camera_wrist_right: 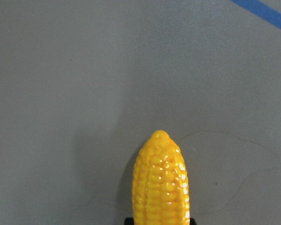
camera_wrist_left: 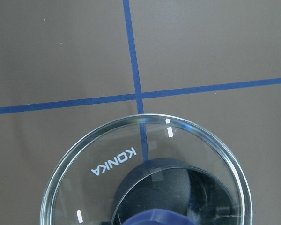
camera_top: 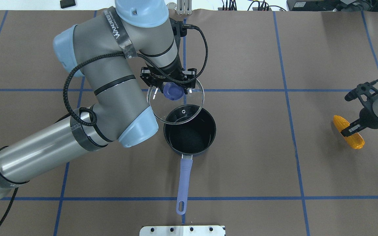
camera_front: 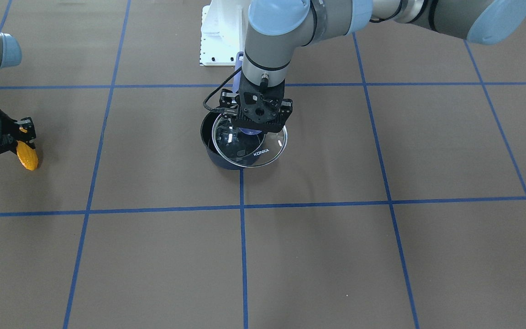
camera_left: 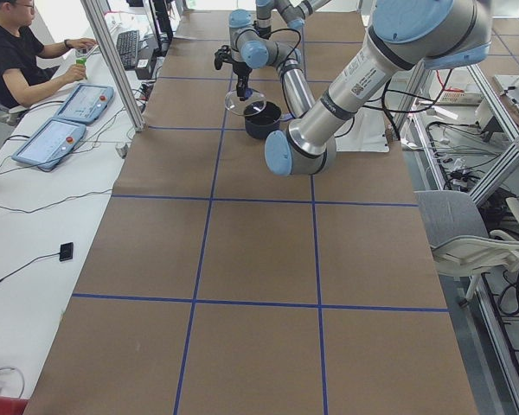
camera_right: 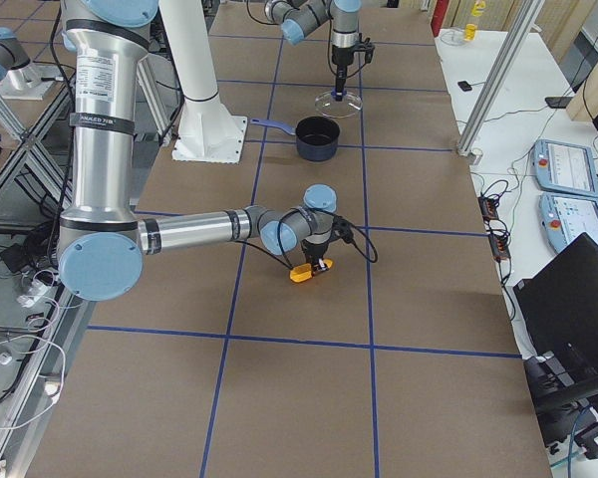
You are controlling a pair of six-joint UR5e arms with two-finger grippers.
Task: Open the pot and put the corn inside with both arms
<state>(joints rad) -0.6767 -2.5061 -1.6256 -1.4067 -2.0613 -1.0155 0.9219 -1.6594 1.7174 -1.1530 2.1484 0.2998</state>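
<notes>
From the front, the brown table is ruled into big squares by blue tape lines. A white base plate sits at its far edge. The left gripper is clamped on the knob of a clear glass lid, held over the open pot. At the view's left edge the right gripper pinches the corn.

From overhead, the pot stands near the table's middle, its handle pointing at the robot. The lid overlaps only the pot's far rim. The corn is well apart to the right, in the right gripper.

From the left end, a person sits at a white side desk with two control tablets. A grey chair stands on the other side.

From the right end, the lid hangs above the surface beyond the pot. The corn is low over the table, whether touching I cannot tell.

The left wrist camera looks through the lid, marked KONKA, at the pot.

The right wrist camera shows the corn over plain brown surface.
</notes>
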